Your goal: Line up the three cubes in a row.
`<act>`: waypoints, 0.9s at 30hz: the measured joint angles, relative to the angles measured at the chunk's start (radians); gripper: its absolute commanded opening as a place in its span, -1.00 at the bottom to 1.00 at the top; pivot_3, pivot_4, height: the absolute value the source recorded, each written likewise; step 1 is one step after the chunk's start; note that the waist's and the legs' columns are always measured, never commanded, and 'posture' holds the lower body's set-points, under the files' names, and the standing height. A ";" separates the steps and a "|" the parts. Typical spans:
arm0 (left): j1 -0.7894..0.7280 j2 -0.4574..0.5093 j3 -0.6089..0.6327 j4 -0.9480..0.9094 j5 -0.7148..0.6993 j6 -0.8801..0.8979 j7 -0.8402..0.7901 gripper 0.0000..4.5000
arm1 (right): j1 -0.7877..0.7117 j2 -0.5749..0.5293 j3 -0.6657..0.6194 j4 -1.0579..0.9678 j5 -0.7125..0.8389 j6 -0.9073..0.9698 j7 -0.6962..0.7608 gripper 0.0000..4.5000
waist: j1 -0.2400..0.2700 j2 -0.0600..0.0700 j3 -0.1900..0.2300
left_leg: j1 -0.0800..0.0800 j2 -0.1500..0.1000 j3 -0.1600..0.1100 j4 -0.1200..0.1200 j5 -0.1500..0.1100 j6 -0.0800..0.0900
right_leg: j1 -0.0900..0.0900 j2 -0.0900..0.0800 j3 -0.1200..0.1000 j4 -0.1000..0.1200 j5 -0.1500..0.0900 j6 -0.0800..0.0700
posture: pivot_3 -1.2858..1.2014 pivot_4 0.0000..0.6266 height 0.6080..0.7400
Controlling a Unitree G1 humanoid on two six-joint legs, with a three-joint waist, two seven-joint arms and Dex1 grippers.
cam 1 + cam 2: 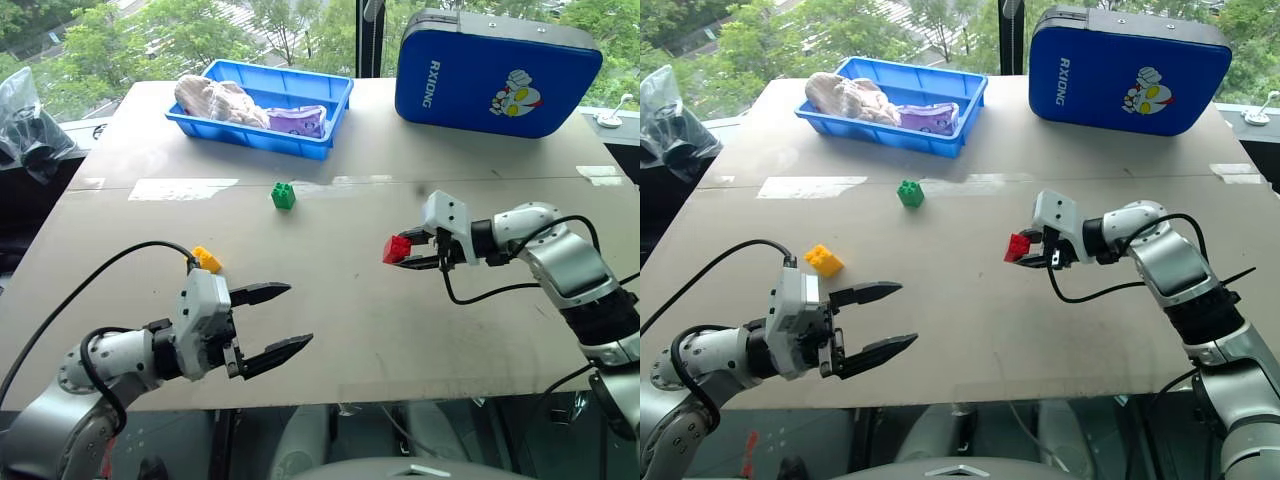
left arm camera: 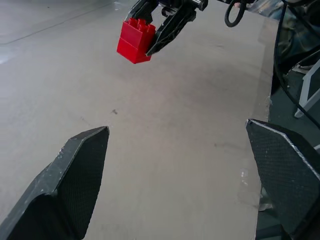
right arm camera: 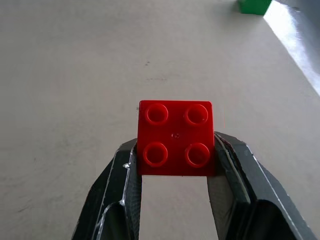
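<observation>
The red cube is sitting between the two black fingers of the right gripper, which is squeezing it from both sides, studs facing the wrist camera. From the head views the red cube looks lifted a little off the gray table, but it is hard to be sure. The right arm is reaching in from the right side with its gripper lying almost flat and pointing toward the left. The green cube is sitting alone on the table, farther back than the red cube and off to its left. The yellow-orange cube is lying well to the left of the red cube, a bit nearer the front edge. Just in front of the yellow-orange cube the left gripper is hanging over the table with its fingers spread wide and nothing between them, pointing toward the red cube. Far behind the red cube, past the green cube, a blue tray is holding a lumpy pinkish thing and something purple; what they are is hard to make out. A blue case with a cartoon picture is standing behind the red cube at the back right of the table.
</observation>
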 measured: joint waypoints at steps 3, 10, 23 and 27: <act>0.021 0.000 0.009 0.000 0.001 -0.010 -0.007 1.00 | -0.015 0.004 0.033 0.086 -0.043 -0.080 0.060 -0.43 | 0.003 0.000 0.000 | -0.001 0.000 0.000 0.000 0.001 -0.003 | 0.000 -0.002 0.000 -0.001 0.000 0.000 | 0.03 -0.52 1.00; 0.063 -0.001 0.033 -0.005 0.010 -0.029 -0.005 1.00 | -0.074 0.043 0.046 0.237 -0.098 -0.201 0.165 -0.43 | -0.009 0.000 0.000 | -0.001 0.000 0.000 0.000 0.001 -0.003 | 0.000 -0.003 0.000 -0.001 0.000 0.000 | 0.03 -0.52 1.00; 0.026 0.023 0.040 -0.051 -0.019 0.010 0.044 1.00 | -0.096 0.097 0.046 0.294 -0.179 -0.184 0.160 -0.43 | -0.009 0.000 0.000 | -0.001 0.000 0.000 0.000 0.001 -0.003 | -0.001 -0.003 0.000 0.000 0.000 0.000 | 0.03 -0.52 1.00; 0.007 0.037 0.040 -0.055 -0.039 0.038 0.064 1.00 | -0.098 0.100 0.045 0.284 -0.188 -0.162 0.159 0.05 | -0.009 0.000 0.000 | 0.000 0.000 0.000 0.000 0.001 -0.003 | -0.001 -0.003 0.001 0.000 0.000 0.000 | 0.03 -0.52 1.00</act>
